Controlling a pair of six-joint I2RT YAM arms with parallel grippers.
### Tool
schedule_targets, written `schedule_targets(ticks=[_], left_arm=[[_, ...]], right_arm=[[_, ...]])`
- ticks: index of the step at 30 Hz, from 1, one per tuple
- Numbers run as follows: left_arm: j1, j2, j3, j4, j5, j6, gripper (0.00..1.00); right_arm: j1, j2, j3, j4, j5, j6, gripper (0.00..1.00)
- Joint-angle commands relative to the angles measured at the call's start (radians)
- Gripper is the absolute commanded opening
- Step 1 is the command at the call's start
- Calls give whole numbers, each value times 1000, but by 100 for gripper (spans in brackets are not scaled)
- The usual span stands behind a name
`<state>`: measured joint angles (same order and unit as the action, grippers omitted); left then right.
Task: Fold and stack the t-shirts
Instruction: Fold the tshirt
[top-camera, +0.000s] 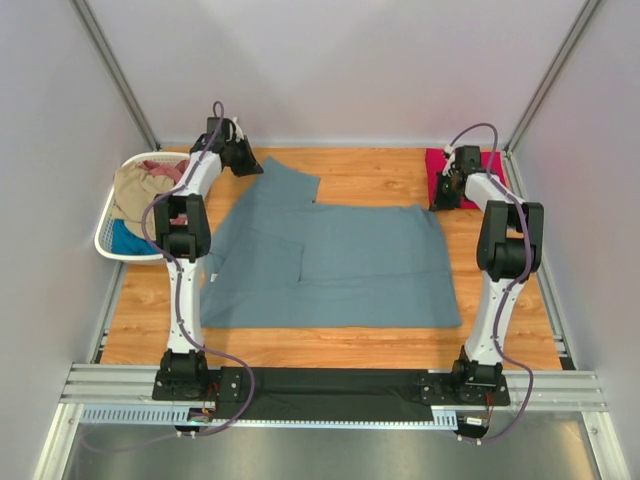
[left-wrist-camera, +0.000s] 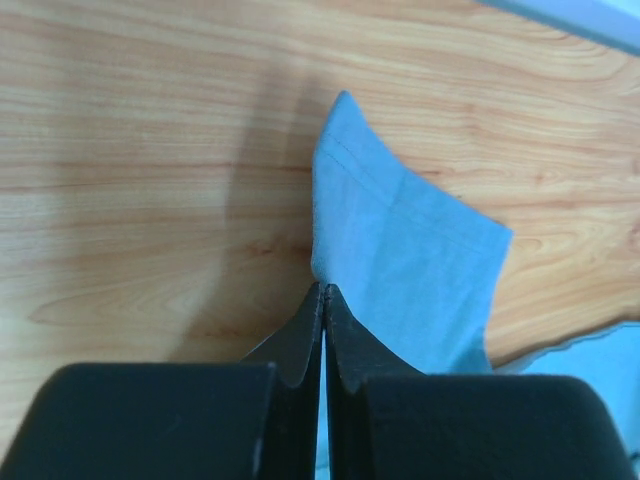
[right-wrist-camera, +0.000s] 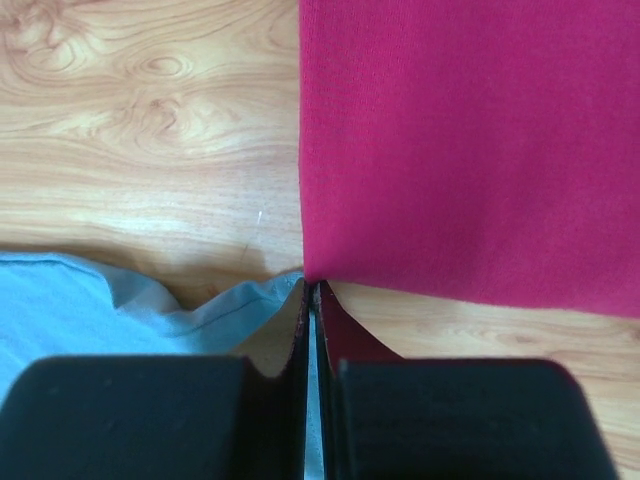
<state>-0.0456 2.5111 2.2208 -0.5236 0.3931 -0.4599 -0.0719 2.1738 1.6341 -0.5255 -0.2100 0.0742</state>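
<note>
A large slate-blue t-shirt (top-camera: 330, 265) lies partly folded at centre, a folded crimson t-shirt (top-camera: 493, 160) far right.

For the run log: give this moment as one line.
left hand: shut on grey-blue t-shirt sleeve | right hand: shut at its corner, grip unclear | crimson t-shirt: far right

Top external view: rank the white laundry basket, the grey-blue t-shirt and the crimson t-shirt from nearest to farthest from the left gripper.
1. The grey-blue t-shirt, partly folded in the middle; its far-left sleeve is right at the closed fingertips of the left gripper.
2. The white laundry basket, at the far left side, beside the left arm.
3. The crimson t-shirt, folded in the far right corner.
</note>
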Motion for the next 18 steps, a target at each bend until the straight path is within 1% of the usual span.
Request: schedule_targets(ticks=[1,8,13,18], left_arm=[[-2,-136,-3,48,10,35,0],[0,-230,-67,51,-30,87,0],[0,-271,-114,54,-33,130,0],[3,-357,-233,80,-77,168,0]], right_arm=[[-12,-104,-28,62,0,1,0],[-29,-215,-137,189,17,-1,0],[-31,-250,-200,262,0,1,0],[-31,-311,-267,332,21,4,0]])
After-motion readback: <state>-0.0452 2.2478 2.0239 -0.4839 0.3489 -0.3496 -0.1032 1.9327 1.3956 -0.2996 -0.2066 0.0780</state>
